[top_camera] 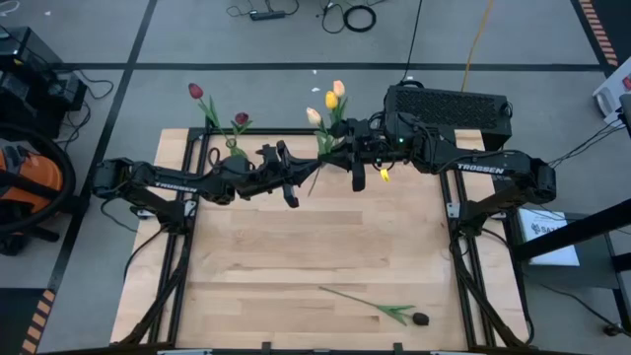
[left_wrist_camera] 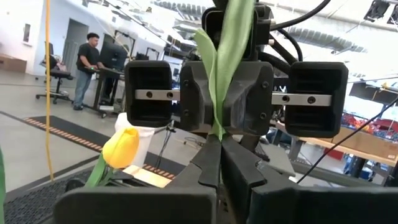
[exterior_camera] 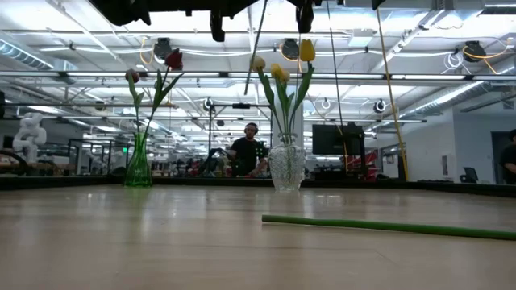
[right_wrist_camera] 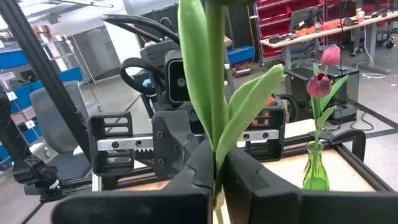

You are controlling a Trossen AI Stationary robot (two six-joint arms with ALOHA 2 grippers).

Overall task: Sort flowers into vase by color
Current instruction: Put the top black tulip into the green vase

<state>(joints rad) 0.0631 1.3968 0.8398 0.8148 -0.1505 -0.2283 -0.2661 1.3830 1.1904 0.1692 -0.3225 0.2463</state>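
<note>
Flower stem (right_wrist_camera: 214, 93), both grippers' fingers (right_wrist_camera: 205, 168) clamping it

"TROSSEN" is printed in white on the left arm (top_camera: 173, 183) and on the right arm (top_camera: 485, 169). No other text can be read.

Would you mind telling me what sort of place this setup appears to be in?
Most likely a robotics lab or industrial workshop: exposed ceiling beams with strip lights, a person at a workstation, and red parts bins on shelving behind the table.
</note>
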